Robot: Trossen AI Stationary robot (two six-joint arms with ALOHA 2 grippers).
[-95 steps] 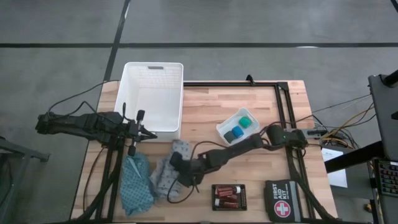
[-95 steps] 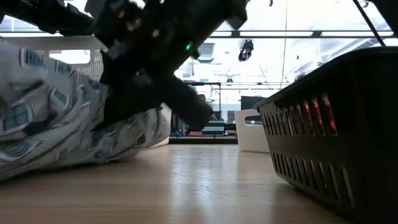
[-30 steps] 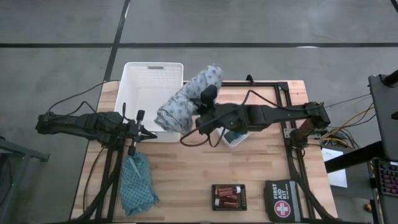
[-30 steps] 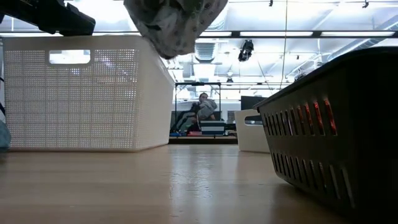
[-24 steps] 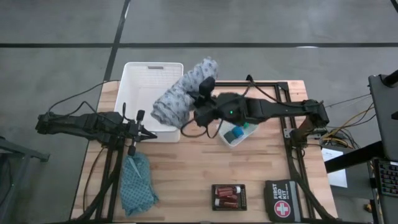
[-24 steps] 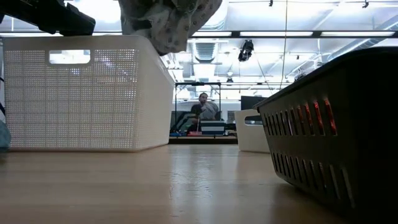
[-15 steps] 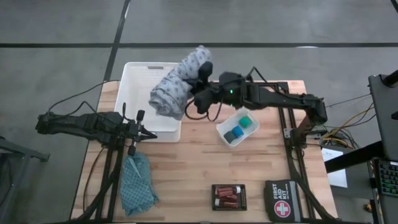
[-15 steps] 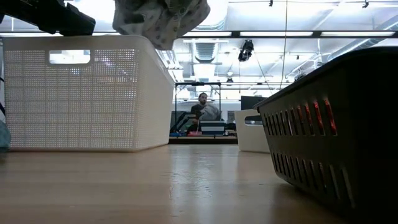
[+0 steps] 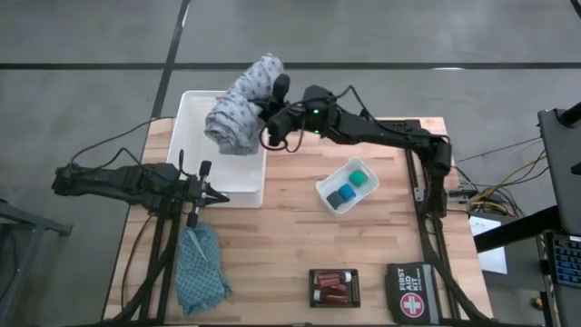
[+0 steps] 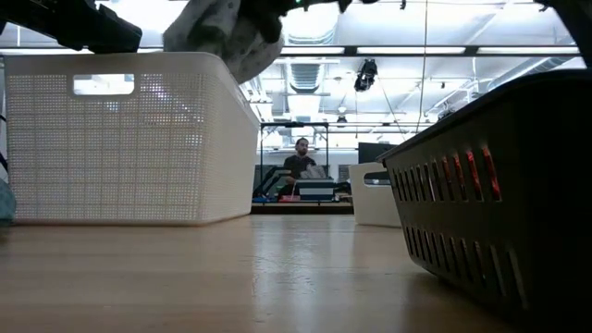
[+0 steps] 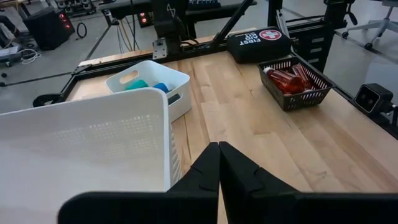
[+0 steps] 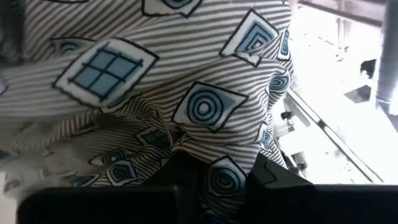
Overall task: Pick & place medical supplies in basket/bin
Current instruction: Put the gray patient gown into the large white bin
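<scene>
Small white tray beside basket

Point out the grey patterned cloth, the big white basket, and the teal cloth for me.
grey patterned cloth (image 9: 238,113): high view, middle of the hanging bundle.
white basket (image 9: 187,138): high view, its left wall.
teal cloth (image 9: 200,271): high view, middle of the crumpled heap.
</scene>
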